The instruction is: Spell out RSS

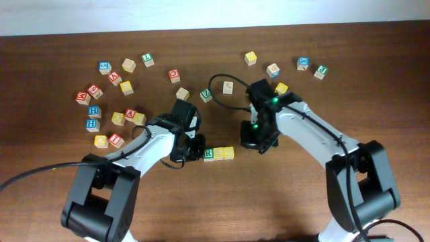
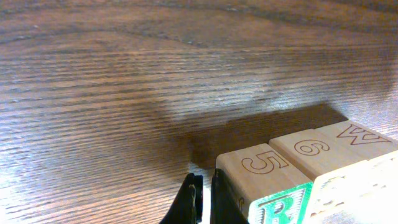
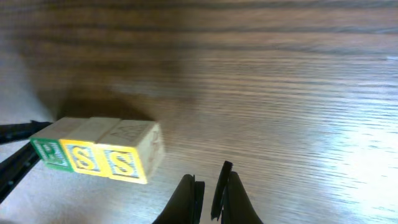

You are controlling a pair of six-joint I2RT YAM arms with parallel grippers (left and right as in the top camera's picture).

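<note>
Between the two arms on the brown wooden table (image 1: 40, 64), the green-faced wooden R cube (image 3: 46, 151) and two yellow-faced wooden S cubes (image 3: 84, 157) touch in a row reading RSS. The left fingers (image 2: 191, 205) and right fingers (image 3: 186, 202) are nearly pressed together, pinching nothing. The spelling looks finished; next, both arms likely close in on the row's ends and nudge it.

On the table (image 3: 280, 93), smooth dark wood with a soft sheen, the RSS cubes (image 3: 99, 152) are pale matt wood with painted faces, my fingers (image 3: 235, 198) matt black.
</note>
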